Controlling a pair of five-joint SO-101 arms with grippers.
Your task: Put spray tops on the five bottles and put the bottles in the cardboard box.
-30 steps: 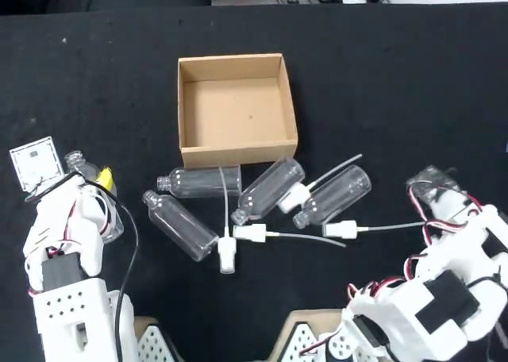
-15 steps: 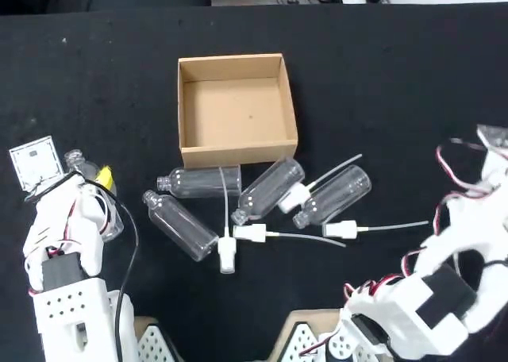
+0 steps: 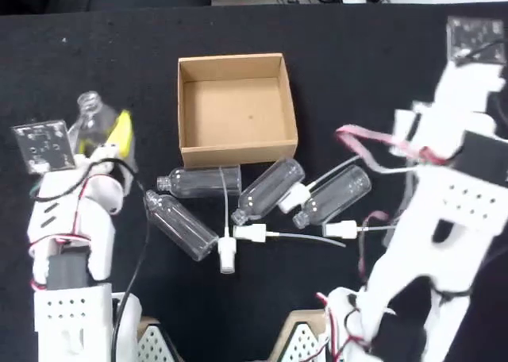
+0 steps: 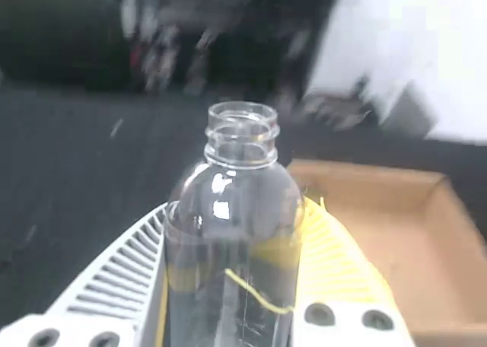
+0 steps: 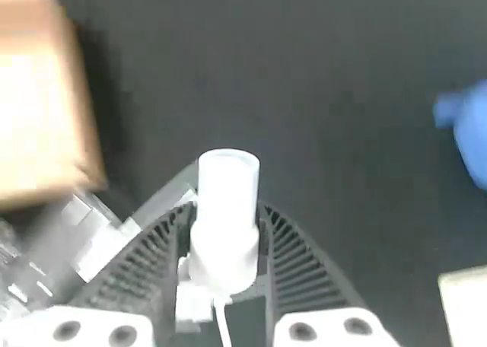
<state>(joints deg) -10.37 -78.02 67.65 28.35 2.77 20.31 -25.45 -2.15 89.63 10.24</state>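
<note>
Near the worktop's [image 3: 381,100] left edge, the left fingers [image 4: 338,259] clamp a bottle [image 4: 234,233] upright between them, its neck clear above. The box [image 3: 238,151] sits mid-worktop, and four bottles [image 3: 270,189] lie before it. The right fingers [image 5: 304,259] pinch a spray top [image 5: 225,225] between them, its cap protruding.

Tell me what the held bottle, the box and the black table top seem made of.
The bottle looks like clear glossy plastic: you see through it, and it glints. The box looks like plain matte brown cardboard with folded walls. The table top seems a matte black cloth or mat; I cannot tell which.
</note>
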